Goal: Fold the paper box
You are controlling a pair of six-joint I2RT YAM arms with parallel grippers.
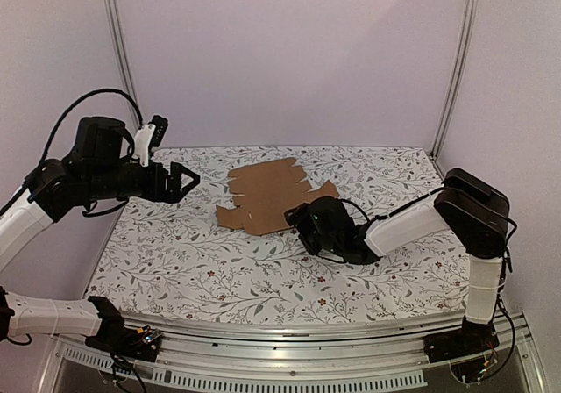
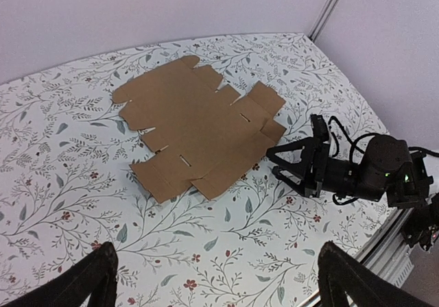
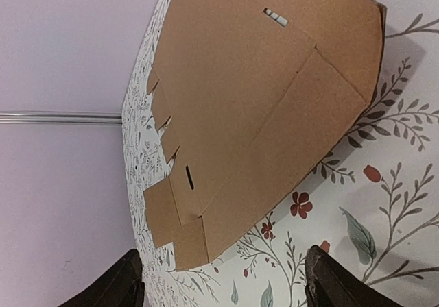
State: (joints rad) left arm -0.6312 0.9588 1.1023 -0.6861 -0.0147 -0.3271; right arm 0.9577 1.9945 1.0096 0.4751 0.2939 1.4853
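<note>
The paper box [image 1: 267,196] is a flat brown die-cut cardboard sheet with flaps and slots, lying unfolded on the floral table; it also shows in the left wrist view [image 2: 199,125] and fills the right wrist view [image 3: 254,101]. My right gripper [image 1: 294,217] rests low over the table just at the sheet's near right edge, fingers apart and pointing at it, with nothing between them [image 3: 226,283]; the left wrist view shows it too [image 2: 276,163]. My left gripper [image 1: 188,181] hangs open above the table's left side, well clear of the sheet [image 2: 219,279].
The floral table cover [image 1: 219,270] ends at a metal rail [image 1: 289,336] along the near edge. Pale walls close the back and both sides, with metal posts [image 1: 456,60] in the back corners.
</note>
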